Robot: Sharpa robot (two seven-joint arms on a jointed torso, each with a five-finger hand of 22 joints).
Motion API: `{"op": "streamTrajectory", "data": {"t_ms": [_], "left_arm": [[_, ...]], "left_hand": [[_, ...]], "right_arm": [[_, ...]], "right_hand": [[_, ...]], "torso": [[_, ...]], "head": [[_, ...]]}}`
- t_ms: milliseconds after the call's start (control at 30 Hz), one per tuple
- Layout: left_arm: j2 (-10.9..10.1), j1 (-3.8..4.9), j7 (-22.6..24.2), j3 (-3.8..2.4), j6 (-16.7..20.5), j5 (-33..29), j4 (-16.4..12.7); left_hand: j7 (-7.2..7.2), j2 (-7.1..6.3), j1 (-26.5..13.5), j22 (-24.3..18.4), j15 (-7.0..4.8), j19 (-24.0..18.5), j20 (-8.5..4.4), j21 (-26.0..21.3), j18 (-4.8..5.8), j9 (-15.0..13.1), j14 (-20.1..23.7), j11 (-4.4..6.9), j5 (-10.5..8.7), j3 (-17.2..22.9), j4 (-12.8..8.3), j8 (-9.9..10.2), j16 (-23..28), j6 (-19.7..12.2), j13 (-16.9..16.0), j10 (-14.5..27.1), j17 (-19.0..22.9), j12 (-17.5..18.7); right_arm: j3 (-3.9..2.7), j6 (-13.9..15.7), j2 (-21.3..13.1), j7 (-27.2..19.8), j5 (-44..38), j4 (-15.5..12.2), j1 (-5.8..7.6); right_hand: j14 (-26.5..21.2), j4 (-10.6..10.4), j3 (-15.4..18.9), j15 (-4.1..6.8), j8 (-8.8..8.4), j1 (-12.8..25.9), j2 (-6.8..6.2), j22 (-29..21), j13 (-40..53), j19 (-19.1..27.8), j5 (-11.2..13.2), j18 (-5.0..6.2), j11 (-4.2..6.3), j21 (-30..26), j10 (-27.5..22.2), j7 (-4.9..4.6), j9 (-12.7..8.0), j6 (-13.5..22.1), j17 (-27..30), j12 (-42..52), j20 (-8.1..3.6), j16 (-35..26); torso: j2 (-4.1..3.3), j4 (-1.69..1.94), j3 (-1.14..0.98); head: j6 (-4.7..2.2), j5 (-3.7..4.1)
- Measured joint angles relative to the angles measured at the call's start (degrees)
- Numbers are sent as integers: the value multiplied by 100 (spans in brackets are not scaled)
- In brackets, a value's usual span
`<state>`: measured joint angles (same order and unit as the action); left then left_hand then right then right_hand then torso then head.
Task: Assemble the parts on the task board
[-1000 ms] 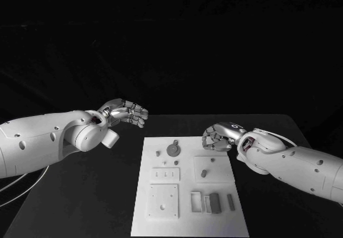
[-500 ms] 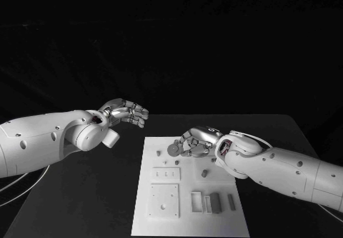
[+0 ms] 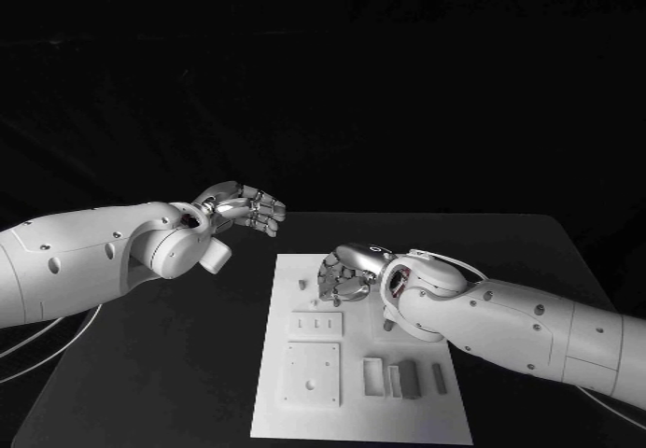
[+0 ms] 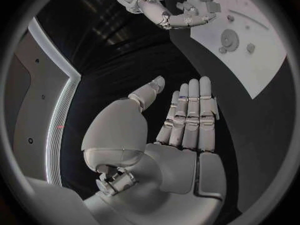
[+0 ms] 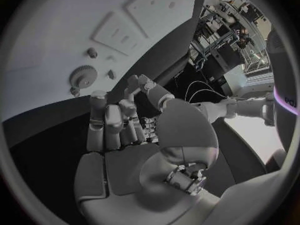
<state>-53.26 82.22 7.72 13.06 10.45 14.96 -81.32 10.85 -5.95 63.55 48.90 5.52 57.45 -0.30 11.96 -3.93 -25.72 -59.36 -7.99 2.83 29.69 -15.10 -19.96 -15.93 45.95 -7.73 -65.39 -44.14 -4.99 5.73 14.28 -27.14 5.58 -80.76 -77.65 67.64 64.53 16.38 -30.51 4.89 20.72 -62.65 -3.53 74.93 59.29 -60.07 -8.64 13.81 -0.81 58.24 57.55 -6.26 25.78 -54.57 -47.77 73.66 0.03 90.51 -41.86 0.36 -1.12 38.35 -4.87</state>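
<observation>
Change: right hand (image 3: 347, 275) is now lying over the far middle of the task board (image 3: 299, 422), having come in from the board's right edge, where it was a second ago; left hand (image 3: 246, 209) is staying where it was, off the board's far left corner.
Right hand: hovering over the far part of the board in the head view, fingers curling in, nothing showing between them; whether it is touching the board, I cannot tell. In the right wrist view the fingers (image 5: 105, 125) are lying together and bending inward, empty.
Left hand: hanging above the black tabletop (image 3: 161, 373), apart from the board; in the left wrist view the fingers (image 4: 192, 115) are stretching out straight, side by side, thumb apart, holding nothing.
Gear part (image 5: 80, 77): lying flat on the board just beyond the right hand's fingertips in the right wrist view, with small round parts (image 5: 92, 52) sitting near it.
Task board: lying in the middle of the tabletop; square plate (image 3: 311, 372) and a row of upright bars (image 3: 402, 378) are sitting at its near end, three-slot plate (image 3: 315, 323) between them and the right hand.
</observation>
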Motion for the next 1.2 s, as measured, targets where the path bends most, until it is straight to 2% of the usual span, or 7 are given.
{"op": "streamTrajectory", "data": {"t_ms": [133, 200, 433, 633, 733, 933, 1200], "left_arm": [[1, 2, -139, 0, 86, 118, -58], [-4, 2, -339, 0, 113, 255, -92], [-51, 2, -1617, 3, -35, 1197, -257], [-47, 0, -2581, 14, -481, 1910, -505], [-26, -1, -2907, 19, -653, 2176, -660], [51, -1, -3224, 20, -739, 2419, -847], [142, -1, -3415, 31, -791, 2600, -947]], "left_hand": [[-13, -14, -84, 14, -31, 0, 0, 0, 0, 0, -31, 15, 0, -20, 70, 0, 0, 12, -11, -15, -14, 0], [-13, -77, -270, 29, -53, 25, -24, 0, 0, -5, -53, 22, 0, -81, 203, -30, 0, 56, -28, -71, -31, -34], [-143, -208, -1459, 97, -186, 212, -150, 53, -4, -25, -295, 186, 0, -704, 800, -114, -100, 267, -142, -332, -155, -151], [-280, -310, -1713, 212, -346, 513, -268, 220, -12, -88, -577, 342, 0, -743, 1121, -222, -296, 547, -290, -650, -352, -312], [-296, -265, -1667, 265, -389, 555, -310, 267, -15, -106, -620, 383, 0, -753, 1111, -240, -344, 603, -339, -712, -433, -328], [-276, -30, -1431, 444, -420, 605, -360, 377, -15, -86, -651, 405, 0, -1020, 813, -196, -517, 583, -471, -752, -596, -350], [-318, 65, -1407, 538, -422, 605, -359, 400, -16, -78, -648, 404, 0, -1179, 654, -196, -600, 667, -566, -751, -641, -350]], "right_arm": [[15, -23, 62, 164, 24, -24, -13], [17, -24, 75, 224, 25, -43, -21], [27, -15, 140, 433, -53, -50, -60], [45, 3, 183, 585, -169, -86, -103], [47, 22, 188, 651, -231, -97, -119], [46, 53, 200, 742, -300, -128, -139], [46, 83, 188, 805, -346, -183, -153]], "right_hand": [[0, 0, 0, -1, -12, 1, 1, 0, 0, 0, 0, 1, 0, 0, 0, -7, 0, 7, 0, 0, 0, 0], [0, 0, 0, -1, -16, 16, 15, 0, 0, 0, 0, 1, 0, 0, 0, -7, 0, 7, 0, 0, 0, 0], [-5, 0, 0, -8, -18, 22, 21, -1, 0, 8, 0, 2, 0, 0, 0, -8, 3, 8, 0, 0, 8, 0], [-5, 0, 0, -9, -35, 22, 20, -1, 0, 8, 0, 2, 20, 0, -20, -9, 6, 9, 0, 0, 9, 0], [-4, 0, 0, -10, -30, 29, 13, -1, 1, 8, 0, 2, 21, 0, -21, -9, 9, 9, 0, 0, 9, 0], [-2, 0, 0, -12, -14, 29, 13, -1, -5, 9, 0, 2, 21, 0, -21, -9, 10, 9, 5, 0, 9, 0], [6, 6, 6, -20, -15, 29, 13, -2, -5, 9, 0, 3, 21, 0, -20, -10, 15, 10, 5, 0, 10, 0]], "torso": [[0, 3, 2], [-1, 3, 2], [-4, 2, -4], [-4, 3, -10], [-4, 2, -14], [-6, -12, -14], [-13, -15, -27]], "head": [[7, -17], [8, -22], [13, -30], [14, -31], [10, -31], [-11, -32], [-18, -24]]}}
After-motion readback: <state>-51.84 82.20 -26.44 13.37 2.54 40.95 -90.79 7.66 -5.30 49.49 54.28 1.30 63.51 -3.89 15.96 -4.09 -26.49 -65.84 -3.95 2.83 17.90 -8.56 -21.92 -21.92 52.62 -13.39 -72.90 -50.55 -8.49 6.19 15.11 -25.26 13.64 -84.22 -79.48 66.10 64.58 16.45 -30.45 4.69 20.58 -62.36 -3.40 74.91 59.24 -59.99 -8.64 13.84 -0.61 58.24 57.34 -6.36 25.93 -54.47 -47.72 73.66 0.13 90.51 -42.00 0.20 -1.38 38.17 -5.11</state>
